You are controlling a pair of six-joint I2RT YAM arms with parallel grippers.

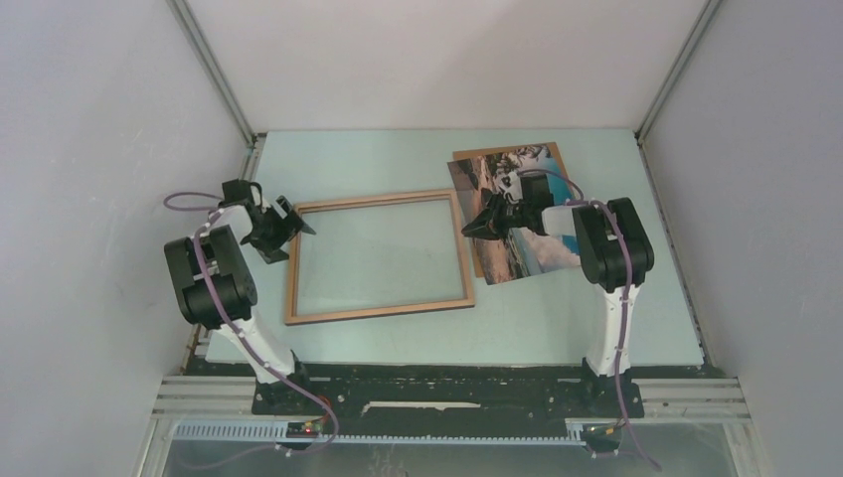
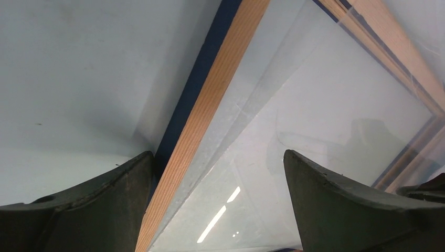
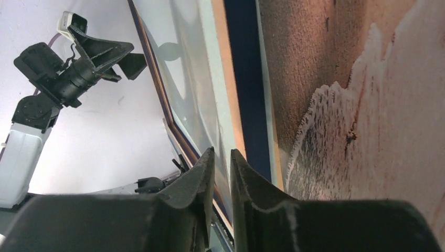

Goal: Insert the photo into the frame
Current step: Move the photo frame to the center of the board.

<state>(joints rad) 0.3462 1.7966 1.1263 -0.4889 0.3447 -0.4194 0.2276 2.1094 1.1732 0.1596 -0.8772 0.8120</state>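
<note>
From above, the frame point(image 1: 378, 310) lies flat in the middle of the table point(image 1: 348, 159), wood-brown face up. The photo point(image 1: 517, 260) lies picture-side up just beside the frame's right rail, resting on a brown backing board point(image 1: 550, 155). The right gripper point(image 1: 475, 227) hangs over the photo's frame-side edge, and the left gripper point(image 1: 298, 221) sits at the frame's far left corner. We judge the step in hand to be taking hold of the photo, so it should be pinched on its margin only and lifted little

In the left wrist view, the left gripper point(image 2: 217, 154) stands wide apart and holds nothing, its fingers point(image 2: 84, 210) straddling the left rail of the frame point(image 2: 220, 89). A clear pane shows inside the rails. We would close here only to steady the frame, gently, so that it does not skid when the print arrives

In the right wrist view, the right gripper point(image 3: 221, 152) has its jaws nearly together, with a thin slit between them in which we see nothing. The slit lies over the right rail of the frame point(image 3: 225, 68), while the photo point(image 3: 367, 105) begins just to the right of it. We would shift towards the print, work one finger under its edge without catching the board, then carry it low over the rail and square it to the opening, since the fit looks close
</note>
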